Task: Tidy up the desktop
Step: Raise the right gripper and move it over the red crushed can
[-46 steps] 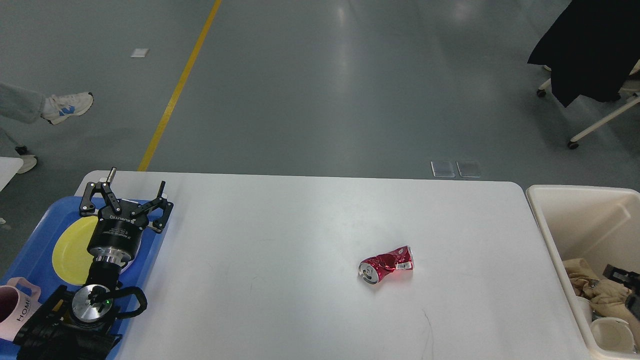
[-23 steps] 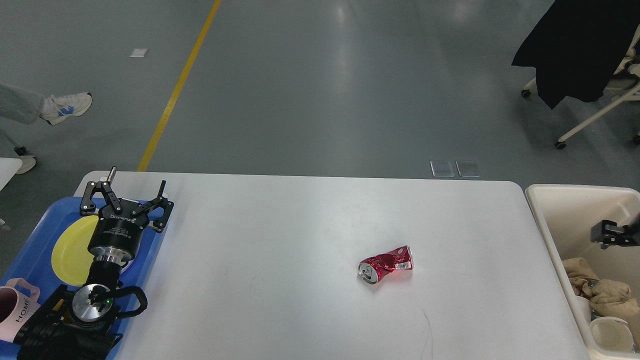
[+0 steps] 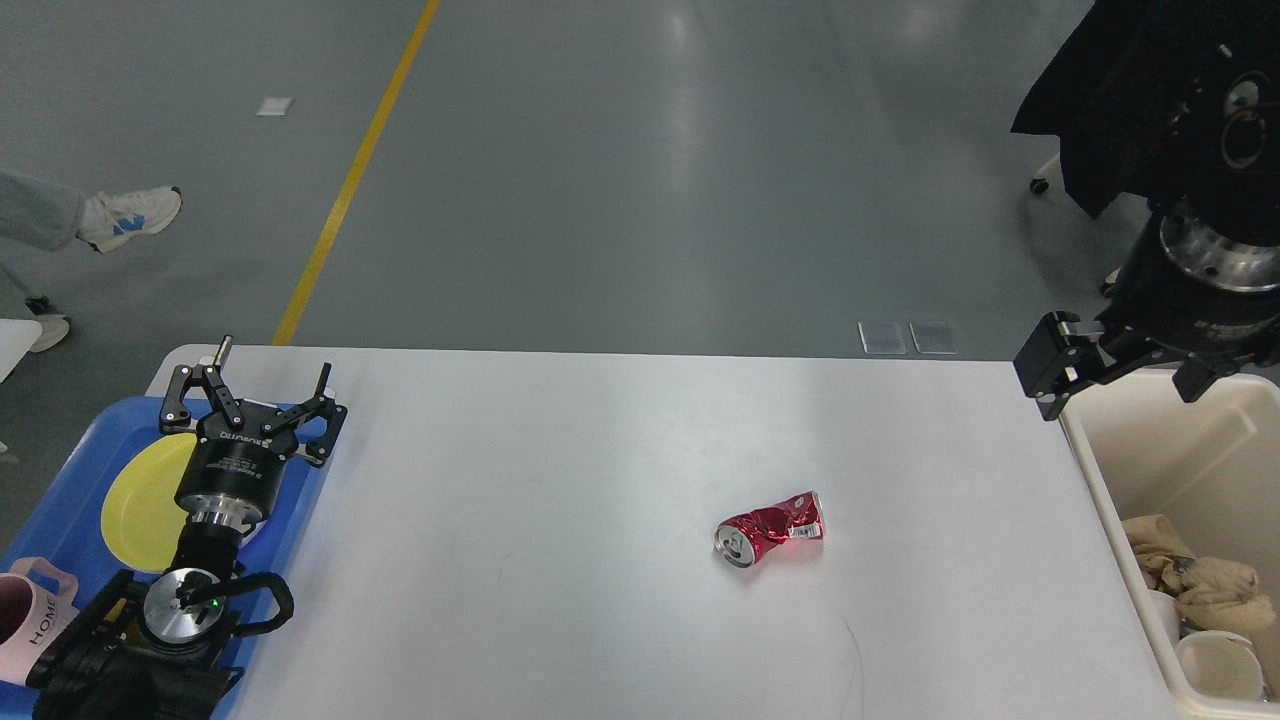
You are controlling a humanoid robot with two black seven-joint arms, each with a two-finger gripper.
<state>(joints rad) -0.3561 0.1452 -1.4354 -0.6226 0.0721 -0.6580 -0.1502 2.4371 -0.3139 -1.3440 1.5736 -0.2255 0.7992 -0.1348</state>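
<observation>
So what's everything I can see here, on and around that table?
desktop: one, white, centre.
crushed can: one, red, lying on the desktop, right of centre.
tray: one, blue, left edge.
plate: one, yellow, on the tray.
mug: one, pink, bottom left.
bin: one, cream, right edge, crumpled paper and cups inside.
shoe: one, white, on the floor, left.
left gripper: black, open, over the tray.
right gripper: black, above the bin's far corner.

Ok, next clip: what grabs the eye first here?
A crushed red can lies alone on its side on the white desktop, right of centre. At the left edge, the open left gripper hovers over a blue tray holding a yellow plate. A cream bin stands at the right.
</observation>
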